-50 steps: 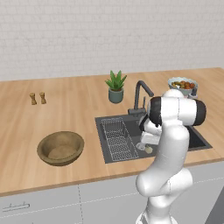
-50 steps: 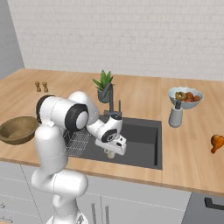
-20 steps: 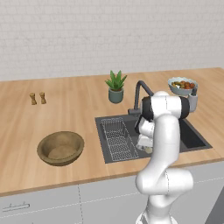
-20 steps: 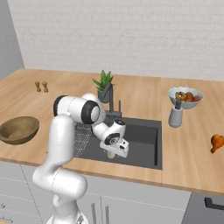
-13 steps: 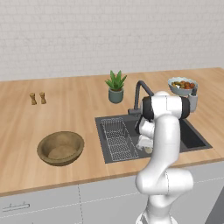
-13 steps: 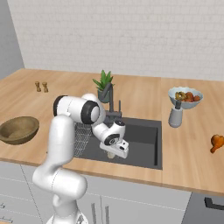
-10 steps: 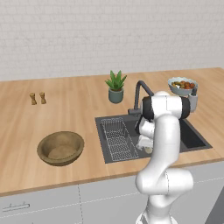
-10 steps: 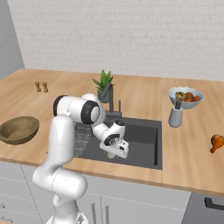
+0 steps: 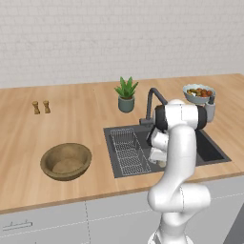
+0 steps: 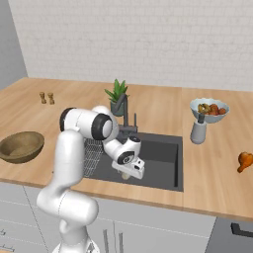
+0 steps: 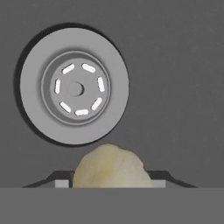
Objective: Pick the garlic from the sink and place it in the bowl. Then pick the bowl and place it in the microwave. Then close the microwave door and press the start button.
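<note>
Where the smooth grey sink (image 11: 183, 65) dips, lumpy cream garlic (image 11: 111, 168).

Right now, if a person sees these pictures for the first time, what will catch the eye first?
The white arm bends down into the dark sink, its hand low by the near wall. In the hand view, the pale garlic sits between the fingertips, just below the round grey drain. The brown wooden bowl waits on the counter left of the sink.

Faucet (image 9: 153, 101) looms behind; sink (image 10: 163, 163) right half open.
</note>
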Available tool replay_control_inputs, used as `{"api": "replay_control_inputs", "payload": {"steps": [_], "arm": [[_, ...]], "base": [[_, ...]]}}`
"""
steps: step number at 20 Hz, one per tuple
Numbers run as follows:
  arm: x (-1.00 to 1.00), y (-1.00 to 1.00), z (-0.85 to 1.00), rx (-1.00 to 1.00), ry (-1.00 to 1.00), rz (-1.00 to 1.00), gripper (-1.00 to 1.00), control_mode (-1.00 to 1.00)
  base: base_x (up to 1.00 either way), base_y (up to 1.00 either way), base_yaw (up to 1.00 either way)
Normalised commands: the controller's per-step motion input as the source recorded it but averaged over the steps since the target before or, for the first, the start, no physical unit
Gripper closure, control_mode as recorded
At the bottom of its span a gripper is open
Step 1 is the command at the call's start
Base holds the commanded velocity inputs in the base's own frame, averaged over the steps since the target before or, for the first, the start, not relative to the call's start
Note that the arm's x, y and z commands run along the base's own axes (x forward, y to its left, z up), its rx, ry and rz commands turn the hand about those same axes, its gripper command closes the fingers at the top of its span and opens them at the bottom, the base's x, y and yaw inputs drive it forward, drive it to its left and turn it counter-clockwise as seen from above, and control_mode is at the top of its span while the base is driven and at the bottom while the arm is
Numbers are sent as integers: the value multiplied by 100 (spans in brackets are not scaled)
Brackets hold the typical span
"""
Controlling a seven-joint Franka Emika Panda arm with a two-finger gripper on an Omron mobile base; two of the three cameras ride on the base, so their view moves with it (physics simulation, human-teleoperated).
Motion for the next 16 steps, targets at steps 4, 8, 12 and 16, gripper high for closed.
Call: {"api": "replay_control_inputs", "payload": {"steps": [4, 8, 12, 16], "arm": [[-47, -5, 36, 0, -6, 0, 100, -100], [-80, -55, 98, 0, -19, -4, 100, -100], [-56, -52, 100, 1, -12, -8, 100, -100], [-52, -31, 100, 2, -7, -8, 100, -100]], "base": [[0, 0, 0], [0, 0, 0], [0, 0, 0], [0, 0, 0]]}}
